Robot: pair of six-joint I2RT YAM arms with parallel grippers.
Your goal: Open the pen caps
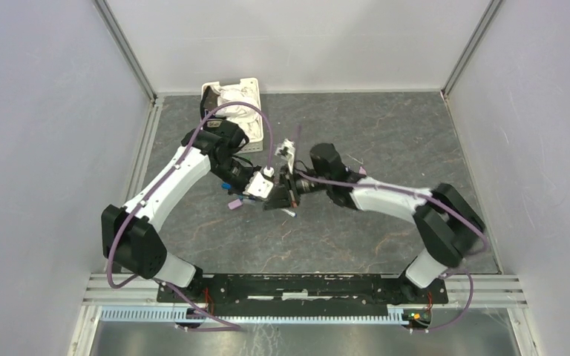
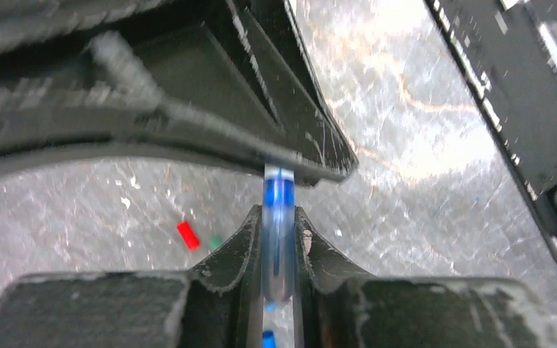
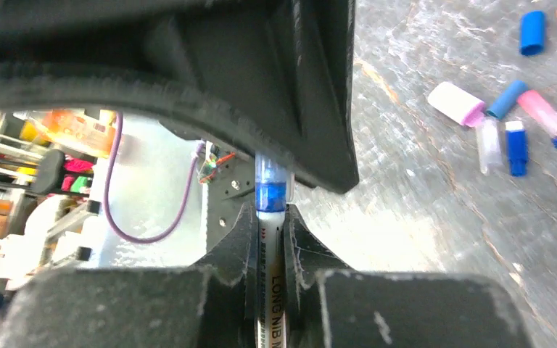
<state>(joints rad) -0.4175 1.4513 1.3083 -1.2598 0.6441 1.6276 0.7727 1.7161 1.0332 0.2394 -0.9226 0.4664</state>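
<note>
Grey marbled bench (image 1: 386, 133) inside white walls, with both arms meeting over its middle. A blue-tinted cap (image 2: 278, 210) sits at that meeting point, raised off the surface. The left pincer (image 2: 278, 239) is clamped on it, one finger tight against each side. In the right wrist view the cap appears still seated on the end of a white pen barrel (image 3: 272, 290), which is printed with lettering. The right pincer (image 3: 270, 239) is closed firmly around that barrel, just behind the cap. Loose pen caps (image 3: 531, 32) lie scattered on the bench just left of the pincers, in blue, orange, pink and clear. A red cap (image 2: 187, 235) and a green one lie close together. A white slotted basket (image 1: 252, 85) holding white cloth stands at the far left, against the back wall.
</note>
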